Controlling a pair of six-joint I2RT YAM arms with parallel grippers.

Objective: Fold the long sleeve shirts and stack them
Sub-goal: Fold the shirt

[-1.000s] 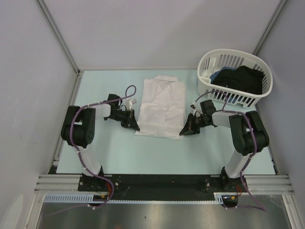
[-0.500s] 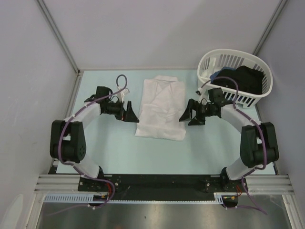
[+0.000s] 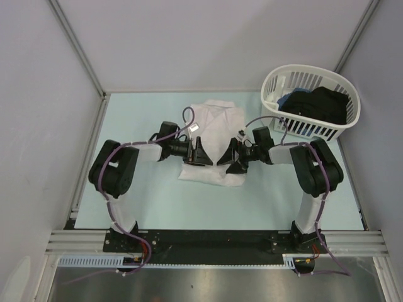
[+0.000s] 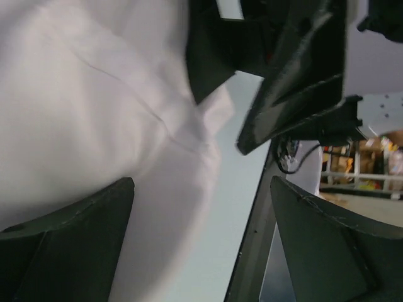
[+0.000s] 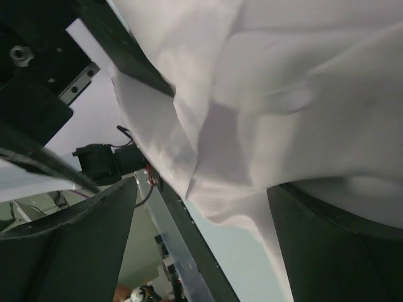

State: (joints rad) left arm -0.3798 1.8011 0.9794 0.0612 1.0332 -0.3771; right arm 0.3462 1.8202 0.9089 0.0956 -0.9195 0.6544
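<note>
You have the white long sleeve shirt [image 3: 214, 126] folded at the centre of the worktop [image 3: 151, 195]. Over its near half, the left end effector [image 3: 203, 153] at 9 o'clock faces the right end effector [image 3: 228, 157] at 3 o'clock. Both are released, jaws spread wide.

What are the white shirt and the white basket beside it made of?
The white shirt looks like thin matte woven cloth: soft creases and folds show in the wrist views. The basket is likely moulded plastic, slightly glossy: stiff even slats, smooth rim.
</note>
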